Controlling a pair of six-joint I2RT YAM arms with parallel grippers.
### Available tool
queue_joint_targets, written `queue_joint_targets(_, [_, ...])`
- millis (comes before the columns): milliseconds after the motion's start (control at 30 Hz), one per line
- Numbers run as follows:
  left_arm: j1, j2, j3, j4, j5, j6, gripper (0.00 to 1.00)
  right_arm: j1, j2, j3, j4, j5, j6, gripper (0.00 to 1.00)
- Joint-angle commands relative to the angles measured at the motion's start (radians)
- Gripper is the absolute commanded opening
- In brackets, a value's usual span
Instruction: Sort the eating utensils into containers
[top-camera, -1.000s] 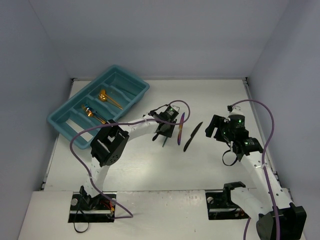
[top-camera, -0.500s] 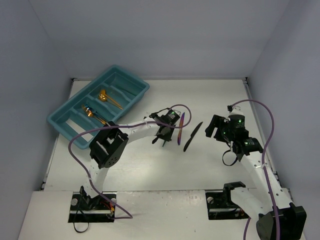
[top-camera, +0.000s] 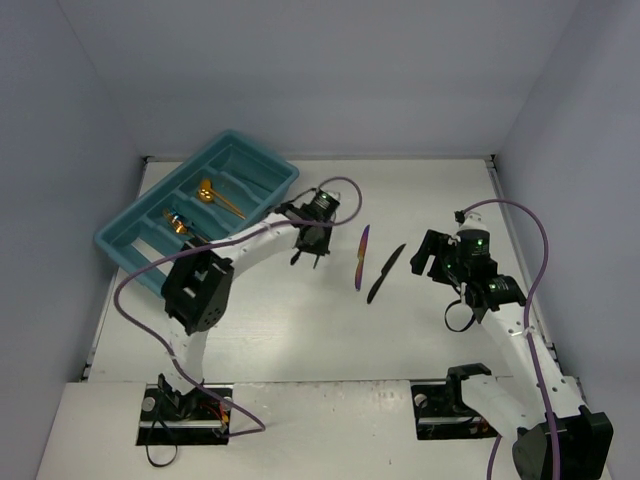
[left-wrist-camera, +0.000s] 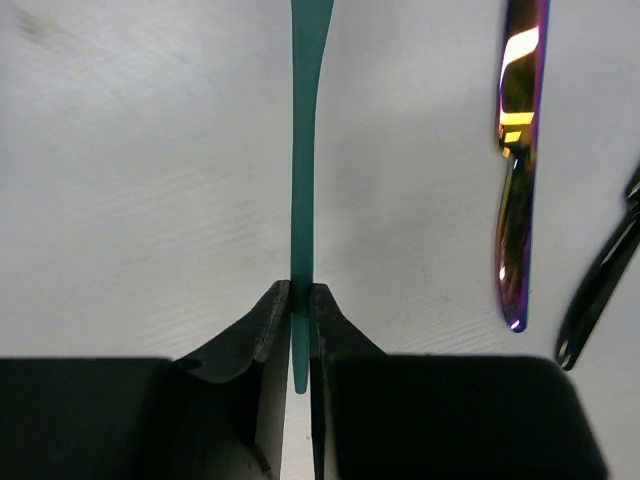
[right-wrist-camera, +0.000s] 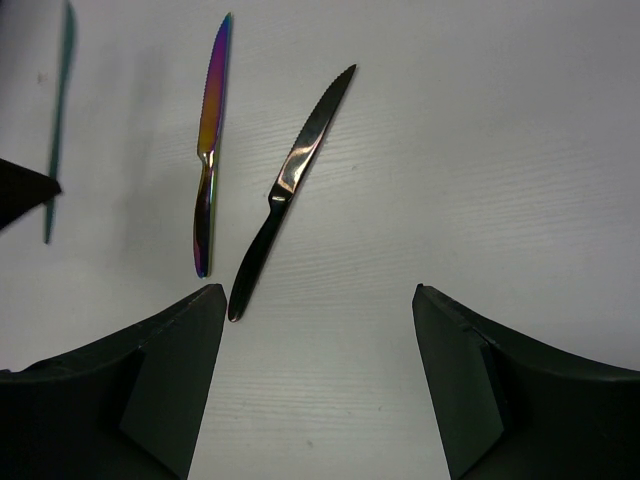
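Slim matte teal utensil (left-wrist-camera: 303, 180) — flat-handled — pinched in left claw (left-wrist-camera: 298, 305).

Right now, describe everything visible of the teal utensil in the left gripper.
The teal utensil is slim, matte and plastic-looking, blue-green all over. Its narrow handle widens away from the gripper until the left wrist view cuts it off, so its type is unclear. The left gripper is shut on its handle end, one finger each side. It runs roughly parallel to the iridescent purple knife over the white table; whether it touches the table cannot be told.
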Motion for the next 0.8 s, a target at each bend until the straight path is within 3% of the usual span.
queue_joint_targets(0, [0.144,-0.247,0.000,0.191,-0.006,-0.109,0.00,0.000,0.001,-0.002,0.037,0.009,0.004,0.73])
queue_joint_targets(133, [0.277,-0.306,-0.065,0.384,-0.093,-0.246,0.00,-0.001,0.011,-0.003,0.039,0.005,0.003,0.73])
queue_joint_targets(300, [0.416,-0.224,-0.019,0.457,-0.099,-0.468,0.00,0.001,0.014,-0.003,0.039,0.004,0.001,0.73])
queue_joint_targets(600, [0.467,-0.020,0.149,0.510,-0.137,-0.641,0.00,0.002,0.012,-0.004,0.039,-0.014,0.000,0.73])
queue_joint_targets(767, [0.473,0.032,0.227,0.461,-0.186,-0.626,0.15,0.002,0.010,-0.004,0.040,-0.017,0.000,0.73])
